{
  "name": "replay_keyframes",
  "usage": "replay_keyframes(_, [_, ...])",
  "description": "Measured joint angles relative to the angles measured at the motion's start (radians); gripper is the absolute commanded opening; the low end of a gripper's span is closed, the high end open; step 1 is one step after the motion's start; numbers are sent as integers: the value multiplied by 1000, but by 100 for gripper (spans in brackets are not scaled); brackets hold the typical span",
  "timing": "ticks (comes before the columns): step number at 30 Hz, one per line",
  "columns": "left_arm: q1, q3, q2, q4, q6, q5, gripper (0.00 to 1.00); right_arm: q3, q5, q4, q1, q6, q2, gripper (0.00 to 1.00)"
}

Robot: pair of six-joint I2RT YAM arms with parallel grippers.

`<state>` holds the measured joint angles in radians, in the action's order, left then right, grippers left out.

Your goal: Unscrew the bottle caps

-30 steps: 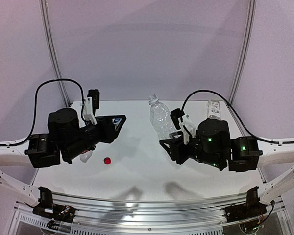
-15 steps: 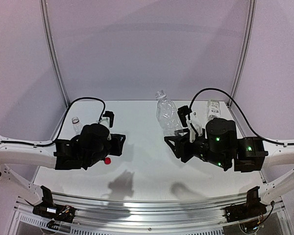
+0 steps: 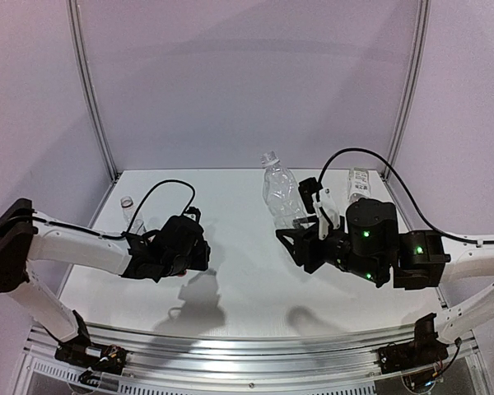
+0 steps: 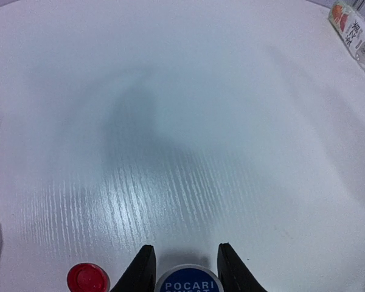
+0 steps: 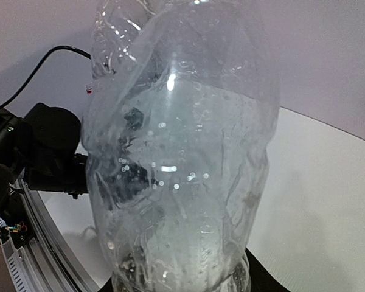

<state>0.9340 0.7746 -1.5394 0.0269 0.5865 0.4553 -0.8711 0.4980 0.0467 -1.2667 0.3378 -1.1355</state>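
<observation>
Left gripper (image 4: 186,260): the jaws stand either side of a white-and-blue cap (image 4: 187,283), low over the table (image 4: 182,121). The fingers are close against its rim, but whether they pinch it cannot be told. A red cap (image 4: 87,278) lies just outside one finger. Over the past second this arm has swung out and dropped towards the surface.

Right gripper (image 3: 303,229): clamped on the base of the ribbed bottle (image 3: 278,196), neck above the jaws. Its position is unchanged over the last half-second.
</observation>
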Motion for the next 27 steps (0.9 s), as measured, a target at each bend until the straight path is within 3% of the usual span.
replay_keyframes(11, [-64,27,-126,-20,18,-119,36,0,-3,0,0,-1,0,0])
replay_keyframes(27, [-74,39,-135,-72,15,-135,45,0,-5,0,0,-1,0,0])
